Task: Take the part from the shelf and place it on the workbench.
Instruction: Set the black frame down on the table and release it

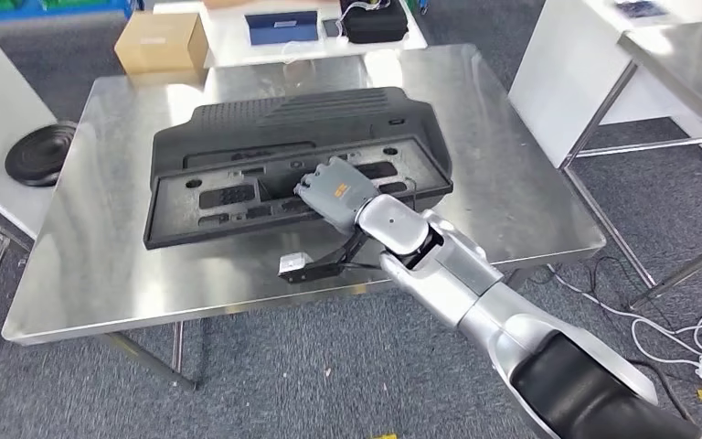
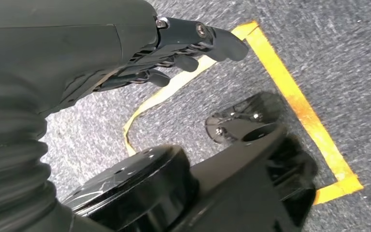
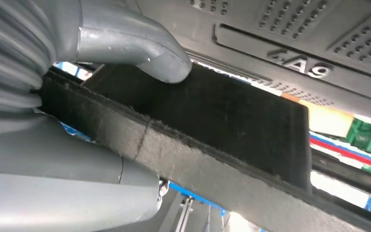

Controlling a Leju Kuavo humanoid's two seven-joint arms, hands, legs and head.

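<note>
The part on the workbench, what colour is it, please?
Black, clearest in the head view: part, right hand.

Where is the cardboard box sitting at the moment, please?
In the head view, the cardboard box sits at upper left, beyond the steel workbench's far left corner.

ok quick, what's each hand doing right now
Left hand: holds nothing, fingers apart, hanging over the floor.
Right hand: gripping the part.

Right hand [image 1: 334, 194] covers the middle of the part's [image 1: 238, 128] near lip in head view, fingers tucked under, out of sight. Part cut off by frame edges in right wrist view. Cardboard box [image 1: 160, 41] partly cropped at top edge.
</note>
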